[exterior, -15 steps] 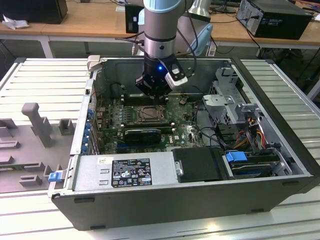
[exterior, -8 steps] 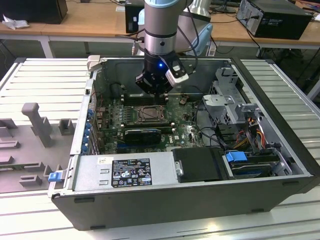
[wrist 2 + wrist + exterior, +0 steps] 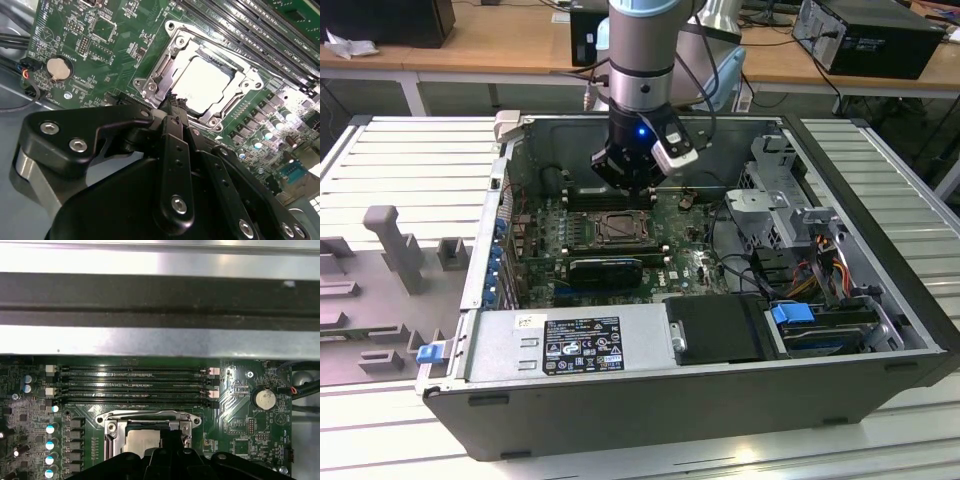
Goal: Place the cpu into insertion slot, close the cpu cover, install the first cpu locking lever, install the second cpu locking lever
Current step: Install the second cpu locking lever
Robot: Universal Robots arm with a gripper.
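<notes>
Your tool (image 3: 172, 102): clenched, empty, tip just above the cover (image 3: 165, 60) edge. Cpu (image 3: 205, 82): seated in the slot (image 3: 618, 228), mid-board, under the cover. Labels: none legible to you.

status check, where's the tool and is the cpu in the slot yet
Tool shut, tip just above the socket edge. Cpu seated in the insertion slot, cpu cover down around it. Nothing between the tool and the socket.
</notes>
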